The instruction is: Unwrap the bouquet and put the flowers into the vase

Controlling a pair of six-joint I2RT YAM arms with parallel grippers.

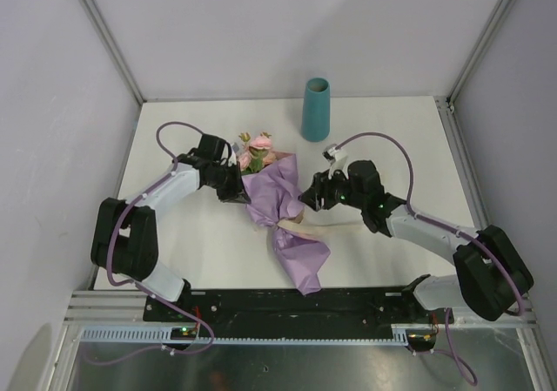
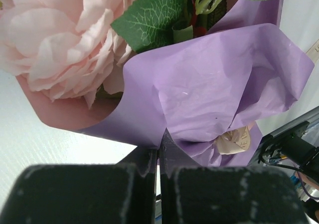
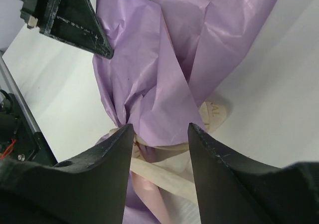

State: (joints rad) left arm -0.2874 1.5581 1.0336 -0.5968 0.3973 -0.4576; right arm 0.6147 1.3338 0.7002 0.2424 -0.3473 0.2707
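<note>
**A:** What takes up the most room?

**B:** The flat white table (image 1: pixel 209 243); on it, about the middle, lies the bouquet (image 1: pixel 277 204), a bunch of roses wrapped in a crinkled lilac paper sheet; its heads point to the far side and its paper tail trails toward the near edge.

**A:** And the vase?

**B:** The tall, narrow, matte teal vase (image 1: pixel 316 110) stands upright near the back edge, behind the bouquet and a little to its right, well apart from it; nothing shows in its mouth.

**A:** The arms?

**B:** One on each flank of the wrapping. The black left gripper (image 2: pixel 158 153) has its jaws pressed together, tips right against the paper's left edge; a sliver of paper may be nipped between them, though the wrist view is too close to be sure. The black right gripper (image 3: pixel 159 127) has its jaws parted, both raised beside the wrap's right edge, with nothing in the gap and neither jaw clearly touching the paper.

**A:** The flowers themselves?

**B:** The pale pink and peach artificial flowers (image 1: pixel 257 153) sit inside the wrap's open end; a veined green leaf (image 2: pixel 149 17) lies beside one large bloom.

**A:** Anything smaller?

**B:** A flat cream ribbon (image 3: pixel 162 173) binds the waist and runs out toward the right arm.
</note>
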